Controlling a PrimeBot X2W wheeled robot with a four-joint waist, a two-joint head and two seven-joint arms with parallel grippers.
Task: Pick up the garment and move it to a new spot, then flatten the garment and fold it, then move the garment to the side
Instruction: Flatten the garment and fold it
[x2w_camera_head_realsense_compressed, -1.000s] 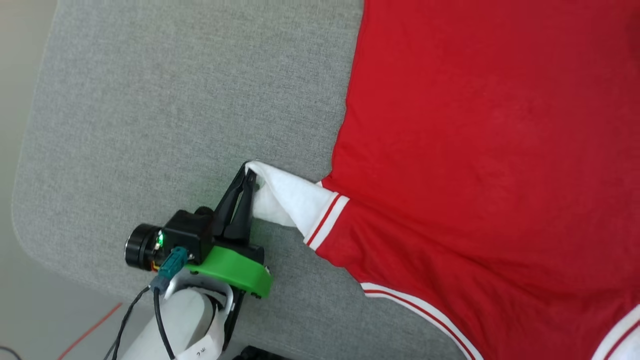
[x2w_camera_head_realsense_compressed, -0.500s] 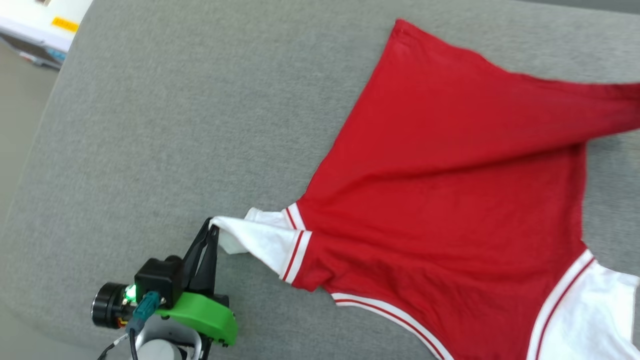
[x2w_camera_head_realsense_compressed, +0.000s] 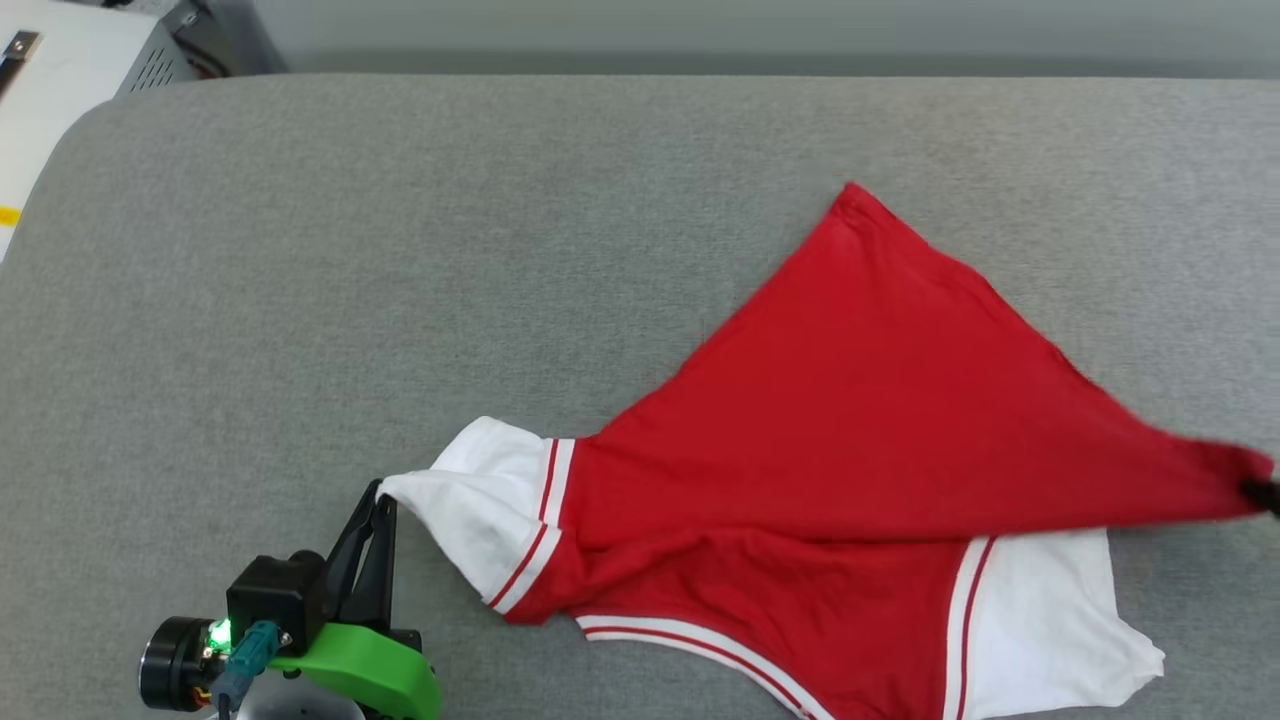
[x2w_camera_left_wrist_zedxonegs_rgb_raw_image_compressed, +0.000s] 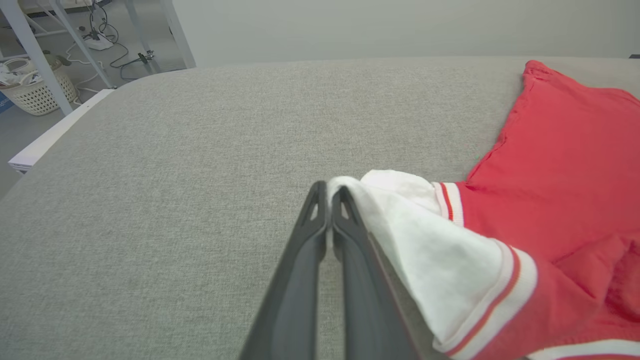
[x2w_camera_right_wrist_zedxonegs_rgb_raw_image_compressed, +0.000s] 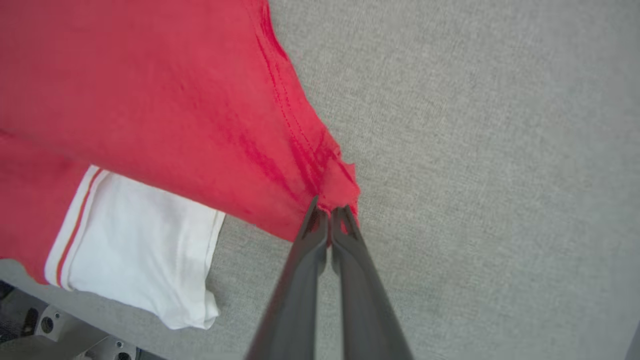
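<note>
Left claw (x2w_camera_head_realsense_compressed: 383, 497) clamped on the garment (x2w_camera_head_realsense_compressed: 860, 420) by its white sleeve (x2w_camera_head_realsense_compressed: 470, 500), right claw (x2w_camera_right_wrist_zedxonegs_rgb_raw_image_compressed: 330, 210) on a red corner (x2w_camera_right_wrist_zedxonegs_rgb_raw_image_compressed: 337, 182); not yet flat; folding remains.

Bright, diffuse light; shadows rendered faint. Motion smear seen at right tip of red jersey shirt (x2w_camera_head_realsense_compressed: 880, 420). Long dark fingers (x2w_camera_left_wrist_zedxonegs_rgb_raw_image_compressed: 300, 290) blurred close to wrist lenses.

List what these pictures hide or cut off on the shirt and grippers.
- Head view: right gripper cut off by the right edge, past the garment's stretched corner.
- Head view: garment's striped trim runs off the bottom edge.
- Left wrist view: left gripper's shut fingers hide the pinched sleeve edge.
- Garment's underside: against the grey table.
</note>
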